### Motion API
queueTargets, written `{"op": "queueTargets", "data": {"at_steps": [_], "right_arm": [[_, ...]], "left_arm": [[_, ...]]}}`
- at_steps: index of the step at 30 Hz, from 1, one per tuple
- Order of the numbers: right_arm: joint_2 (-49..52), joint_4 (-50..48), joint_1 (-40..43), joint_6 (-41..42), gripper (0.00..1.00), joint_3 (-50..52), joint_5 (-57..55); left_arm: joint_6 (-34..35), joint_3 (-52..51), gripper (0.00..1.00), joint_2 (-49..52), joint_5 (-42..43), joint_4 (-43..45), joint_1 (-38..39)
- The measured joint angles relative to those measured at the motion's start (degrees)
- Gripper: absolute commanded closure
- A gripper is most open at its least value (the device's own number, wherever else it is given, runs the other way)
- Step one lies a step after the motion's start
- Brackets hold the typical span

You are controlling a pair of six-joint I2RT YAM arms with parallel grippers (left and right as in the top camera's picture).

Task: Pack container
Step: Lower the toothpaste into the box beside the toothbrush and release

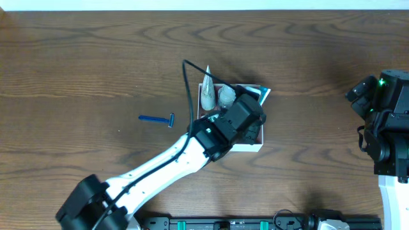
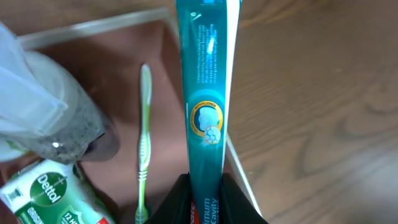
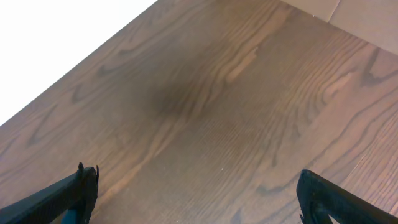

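The container (image 1: 250,147) is a shallow white-walled box with a pink-brown floor (image 2: 158,74), at the table's middle. My left gripper (image 2: 207,198) is shut on a teal toothpaste box (image 2: 204,87) and holds it over the container's right wall (image 2: 239,168); from overhead the gripper (image 1: 246,115) covers most of the container. Inside lie a green toothbrush (image 2: 144,137), a green Dettol soap pack (image 2: 46,193) and a clear tube (image 2: 59,112), the tube also showing overhead (image 1: 208,96). My right gripper (image 3: 196,193) is open and empty over bare wood at the far right (image 1: 383,121).
A blue razor (image 1: 157,119) lies on the wooden table left of the container. A black rail (image 1: 255,222) runs along the front edge.
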State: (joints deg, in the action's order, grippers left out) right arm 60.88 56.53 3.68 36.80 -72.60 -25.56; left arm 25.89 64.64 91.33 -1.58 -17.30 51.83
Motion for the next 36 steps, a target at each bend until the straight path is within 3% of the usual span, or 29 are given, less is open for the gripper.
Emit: {"op": "queueTargets", "data": {"at_steps": [14,36], "right_arm": [[0.02,0.00,0.00,0.00,0.01,0.00,0.00],[0.02,0.00,0.00,0.00,0.01,0.00,0.00]], "left_arm": [[7.39,0.00,0.85,2.12,-15.17,0.42,2.23],[18.23,0.00,0.86,2.21,-20.11,0.42,5.81]]}}
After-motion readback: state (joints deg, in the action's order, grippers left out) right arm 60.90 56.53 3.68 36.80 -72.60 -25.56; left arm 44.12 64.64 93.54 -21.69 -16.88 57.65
